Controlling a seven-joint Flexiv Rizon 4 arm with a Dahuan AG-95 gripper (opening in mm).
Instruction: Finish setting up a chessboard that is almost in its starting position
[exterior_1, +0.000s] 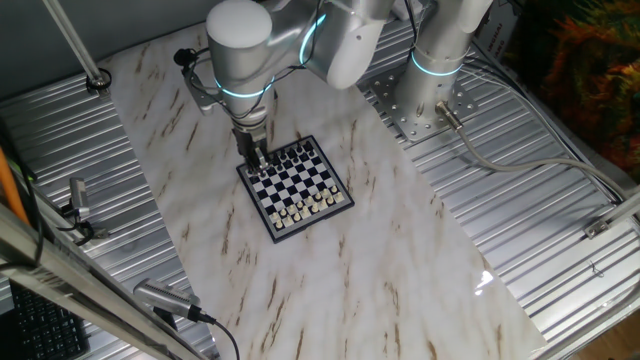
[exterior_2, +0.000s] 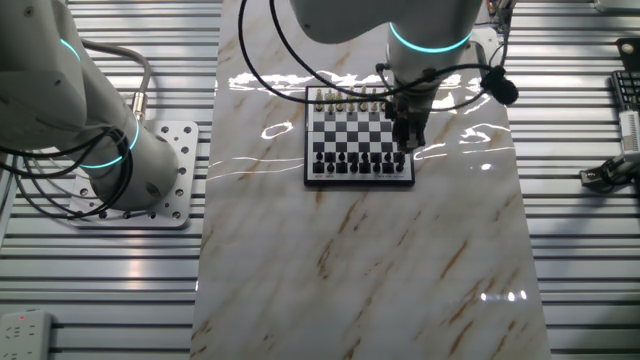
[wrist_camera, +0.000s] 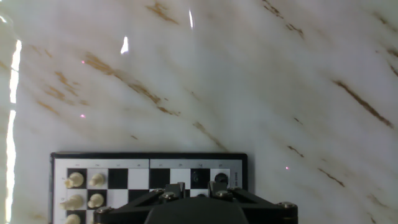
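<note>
The desk (exterior_1: 400, 270) is a pale marble-patterned sheet with brown streaks, laid over ribbed metal panels (exterior_1: 60, 140). At the far left of one fixed view a dark keyboard (exterior_1: 40, 325) sits off the sheet, and the arm's round base (exterior_1: 440, 60) is bolted to a metal plate (exterior_1: 415, 105) at the right.

The chessboard (exterior_1: 295, 187) is a small square with black and white squares and a dark border. It lies flat near the middle of the marble sheet. Tiny dark pieces (exterior_2: 360, 160) line one edge and tiny pale pieces (exterior_2: 345, 100) line the opposite edge.

The fingers (exterior_2: 409, 138) hang over the board's corner on the dark-piece side, low above the squares. In the hand view the board's edge sits at the bottom left, with pale pieces at its left end, and the hand's dark body (wrist_camera: 199, 208) hides the tips. Whether the fingers are spread or pressed together cannot be told.
</note>
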